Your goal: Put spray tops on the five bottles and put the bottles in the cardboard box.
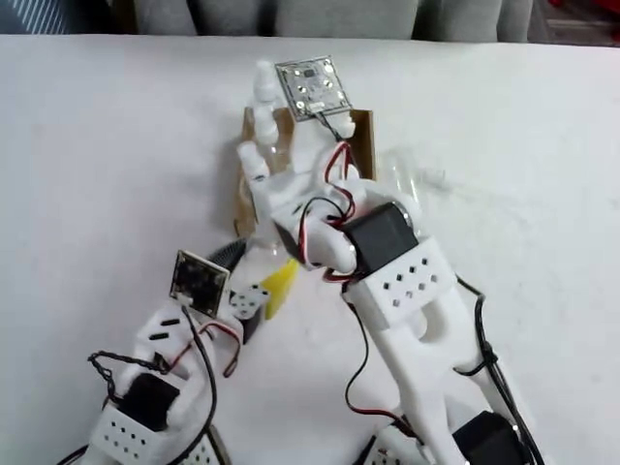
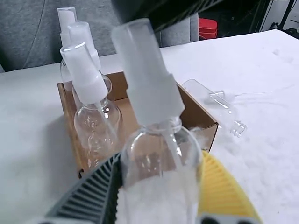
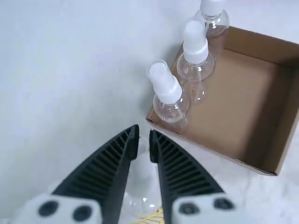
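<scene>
My left gripper [image 2: 161, 186] is shut on a clear bottle [image 2: 159, 154] that carries a white spray top [image 2: 147, 74]; it stands upright between the grey finger [image 2: 93, 196] and the yellow finger [image 2: 219, 191], just in front of the cardboard box [image 2: 196, 116]. Three bottles with spray tops [image 3: 167, 91] [image 3: 195, 49] [image 3: 212, 11] stand in a row along one wall of the box [image 3: 243, 93]. My right gripper [image 3: 142, 140] hangs above the table beside the box's near corner, shut with nothing between its fingers. In the high view it [image 1: 289, 240] sits close to the left gripper [image 1: 257, 271].
A clear bottle without a top [image 2: 219, 102] lies on its side on the white table beyond the box, also faintly seen in the high view [image 1: 412, 184]. The right arm [image 1: 407, 291] covers much of the box [image 1: 360, 136] from above.
</scene>
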